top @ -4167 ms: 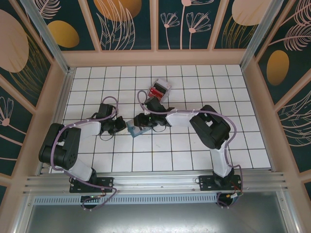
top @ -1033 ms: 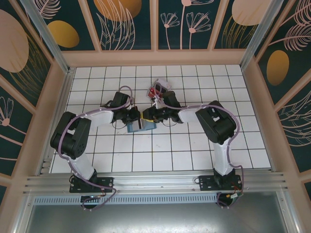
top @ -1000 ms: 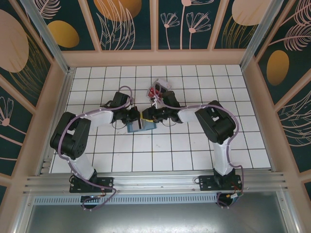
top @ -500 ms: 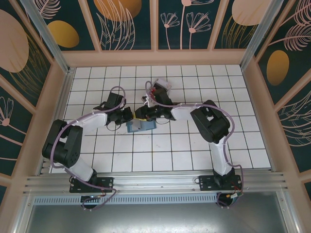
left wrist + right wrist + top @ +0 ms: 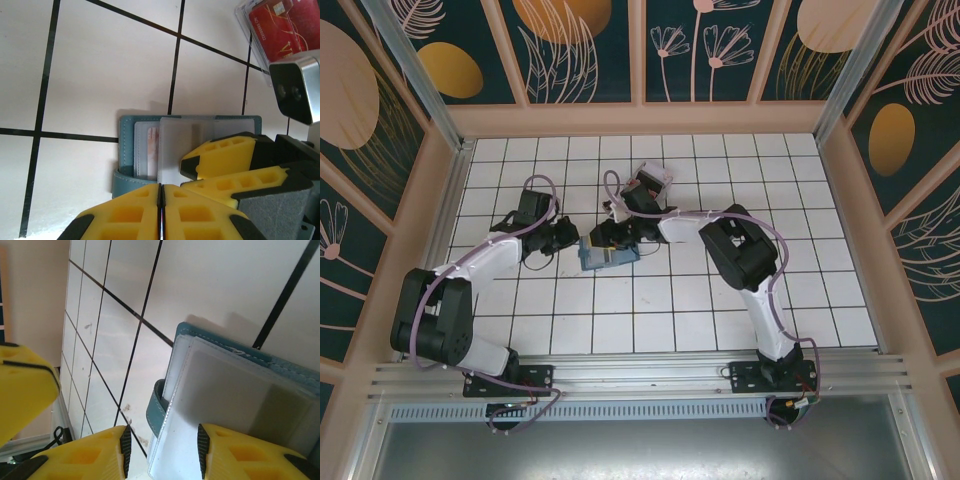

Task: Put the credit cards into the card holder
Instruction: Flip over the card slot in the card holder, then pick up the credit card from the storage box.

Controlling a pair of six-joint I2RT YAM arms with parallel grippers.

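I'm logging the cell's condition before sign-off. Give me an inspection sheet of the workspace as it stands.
Surface: white tiled table, faint specks on some tiles.
Job's things: teal card holder lies open at centre with its clear sleeves up; red credit cards sit in the clear tray behind it.
Clutter: nothing seen.
Grippers: left gripper shut and empty, beside the holder; right gripper open, fingers astride a corner of the holder's sleeve.
Cables: lilac cable runs along each arm, looping near the wrists.
Surroundings: floral wall panels; aluminium rail at the near edge.
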